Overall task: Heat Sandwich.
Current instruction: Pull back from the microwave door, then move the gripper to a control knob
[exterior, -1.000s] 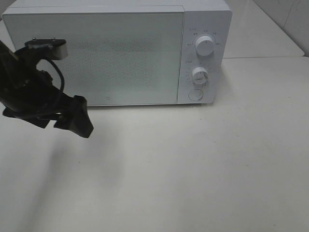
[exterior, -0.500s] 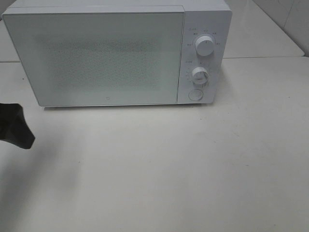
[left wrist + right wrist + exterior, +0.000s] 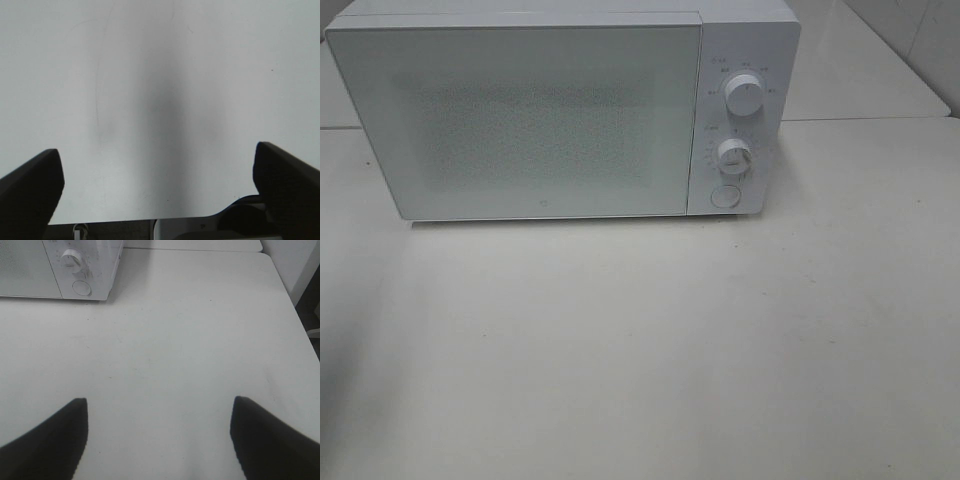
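Left claw (image 3: 157,152) and right claw (image 3: 160,401) gape empty above the table (image 3: 190,340).

Microwave (image 3: 560,110) sits on the table (image 3: 670,350), toward the back, left of centre. Door (image 3: 520,120) takes the left and middle of its front; control strip is to the right of it. On the strip: upper knob (image 3: 745,97), lower knob (image 3: 732,155) under it, button (image 3: 724,196) at the bottom. Behind and to the right, what looks like a second tabletop (image 3: 860,70) butts up against the first. Right gripper (image 3: 159,400) is over the table, forward and right of the microwave. Left gripper (image 3: 156,147) is over bare table near an edge.
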Controlling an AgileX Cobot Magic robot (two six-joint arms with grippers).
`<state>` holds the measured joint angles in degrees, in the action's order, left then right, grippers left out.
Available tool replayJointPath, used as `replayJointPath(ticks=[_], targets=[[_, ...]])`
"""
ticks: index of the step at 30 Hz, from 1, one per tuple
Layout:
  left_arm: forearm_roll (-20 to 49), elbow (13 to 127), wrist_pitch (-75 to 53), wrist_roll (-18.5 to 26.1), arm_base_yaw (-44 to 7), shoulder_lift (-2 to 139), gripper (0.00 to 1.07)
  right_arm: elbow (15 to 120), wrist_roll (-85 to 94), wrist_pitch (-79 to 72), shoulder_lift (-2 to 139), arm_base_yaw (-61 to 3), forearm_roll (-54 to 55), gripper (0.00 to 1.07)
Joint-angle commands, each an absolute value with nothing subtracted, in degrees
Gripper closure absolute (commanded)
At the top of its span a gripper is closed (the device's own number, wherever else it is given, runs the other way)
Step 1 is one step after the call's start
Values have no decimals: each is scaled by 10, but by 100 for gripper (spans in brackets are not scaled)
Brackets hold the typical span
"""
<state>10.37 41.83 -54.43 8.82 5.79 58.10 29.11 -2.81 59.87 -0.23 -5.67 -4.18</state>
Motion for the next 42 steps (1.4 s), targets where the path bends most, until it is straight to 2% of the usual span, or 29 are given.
replayJointPath(ticks=[1, 8, 32, 36, 42], targets=[[98, 415, -568, 83, 60, 526, 9, 290, -28, 594, -17, -53, -42, 31], [79, 400, -592, 83, 60, 402, 9, 290, -28, 594, -17, -53, -42, 31], [85, 285, -595, 82, 60, 30, 9, 290, -28, 594, -17, -53, -42, 31], [85, 284, -595, 82, 60, -20, 9, 290, -28, 594, -17, -53, -42, 31], [86, 284, -595, 82, 60, -17, 9, 290, -28, 594, -14, -53, -42, 31]])
